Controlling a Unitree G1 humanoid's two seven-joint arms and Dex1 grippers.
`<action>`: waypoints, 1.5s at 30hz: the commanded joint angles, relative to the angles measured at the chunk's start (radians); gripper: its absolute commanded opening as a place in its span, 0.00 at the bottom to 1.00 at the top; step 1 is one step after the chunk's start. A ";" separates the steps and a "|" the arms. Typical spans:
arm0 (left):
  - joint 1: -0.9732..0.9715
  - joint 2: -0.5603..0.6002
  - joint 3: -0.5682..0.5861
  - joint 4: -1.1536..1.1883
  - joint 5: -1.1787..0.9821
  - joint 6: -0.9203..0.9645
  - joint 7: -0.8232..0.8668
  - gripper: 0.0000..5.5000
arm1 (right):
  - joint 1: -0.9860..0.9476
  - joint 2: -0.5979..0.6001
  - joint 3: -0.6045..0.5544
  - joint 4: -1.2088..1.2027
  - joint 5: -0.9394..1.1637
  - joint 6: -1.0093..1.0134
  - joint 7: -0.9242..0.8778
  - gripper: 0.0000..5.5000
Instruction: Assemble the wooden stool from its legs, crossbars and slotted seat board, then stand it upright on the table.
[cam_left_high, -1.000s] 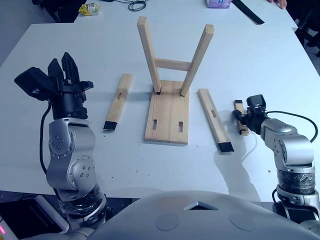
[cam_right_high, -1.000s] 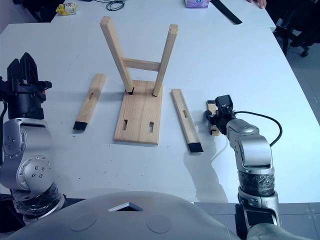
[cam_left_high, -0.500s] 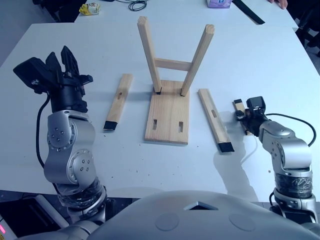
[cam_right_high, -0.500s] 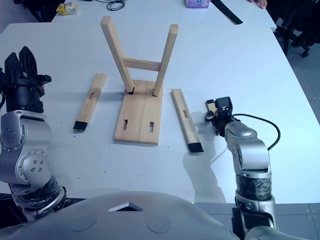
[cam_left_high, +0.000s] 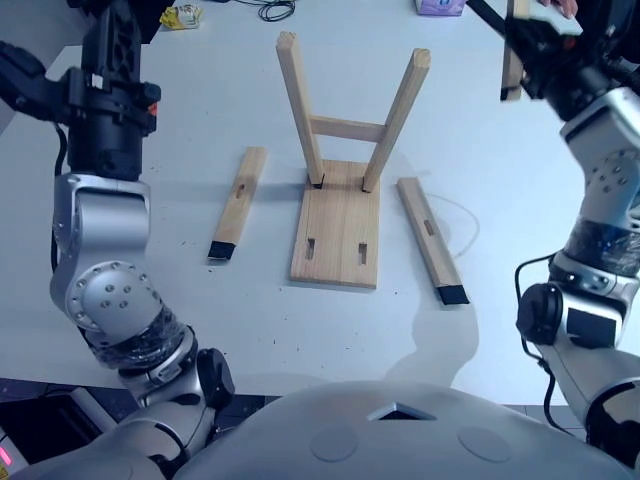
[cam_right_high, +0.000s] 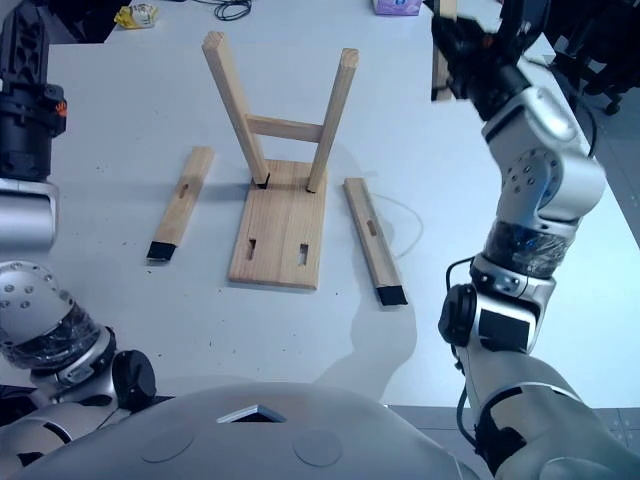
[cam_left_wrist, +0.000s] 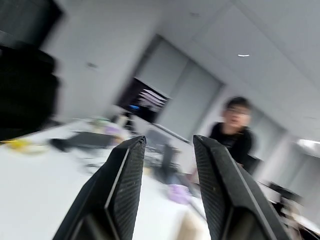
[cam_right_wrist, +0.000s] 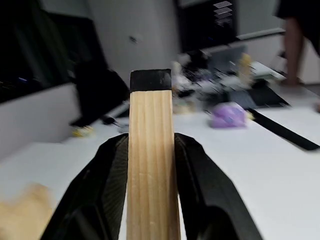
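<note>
Pinching short crossbar (cam_right_wrist: 150, 165) between right fingers (cam_right_wrist: 112, 185), high over far right of surface (cam_left_high: 200, 320). Holding left fingers (cam_left_wrist: 125, 185) spread and empty, raised at left. Mid-surface, flat: seat board (cam_left_high: 335, 235) with two upright legs (cam_left_high: 300, 110) slotted in; loose legs (cam_left_high: 238, 200) lying either side. Half a second ago, down low at crossbar on surface; since lifted clear, left arm raised too

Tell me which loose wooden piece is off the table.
The short piece clamped in the right hand, up in the air; the left leg and right leg lie flat either side of the seat board.
</note>
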 joint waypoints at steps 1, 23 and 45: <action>-0.059 0.042 -0.050 0.056 -0.134 0.043 -0.079 0.32 | -0.103 -0.001 -0.047 -0.025 0.203 0.114 0.039 0.24; -0.053 0.251 -0.296 0.079 -0.323 0.204 -0.526 0.32 | 0.041 -0.109 0.296 -0.201 0.510 0.228 0.461 0.24; -0.001 0.394 -0.419 0.144 -0.017 0.186 -0.807 0.48 | 0.077 -0.217 0.442 -0.236 0.313 0.032 0.678 0.24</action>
